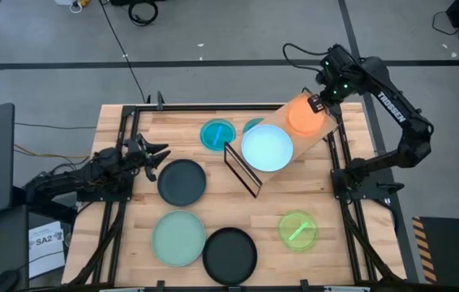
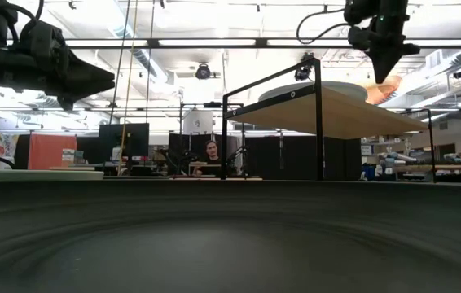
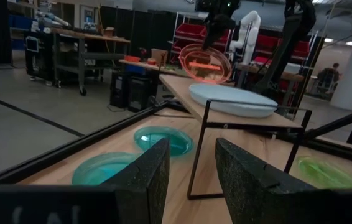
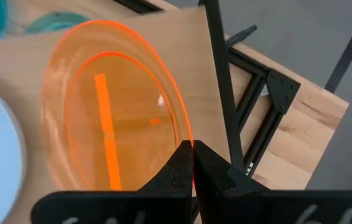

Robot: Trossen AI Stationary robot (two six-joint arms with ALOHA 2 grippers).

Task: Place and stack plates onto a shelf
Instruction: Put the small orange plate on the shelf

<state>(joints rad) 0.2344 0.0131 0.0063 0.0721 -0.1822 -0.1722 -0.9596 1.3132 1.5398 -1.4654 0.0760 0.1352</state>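
The right gripper is clamped on the rim of the orange plate, holding it tilted above the far end of the shelf. Just beside it, the light blue plate lies flat on the shelf's wooden board. The left gripper hangs over the table's left side, its fingers parted around nothing, near a black plate. Two teal plates lie by the shelf; mint green, another black and lime green plates rest along the near edge.
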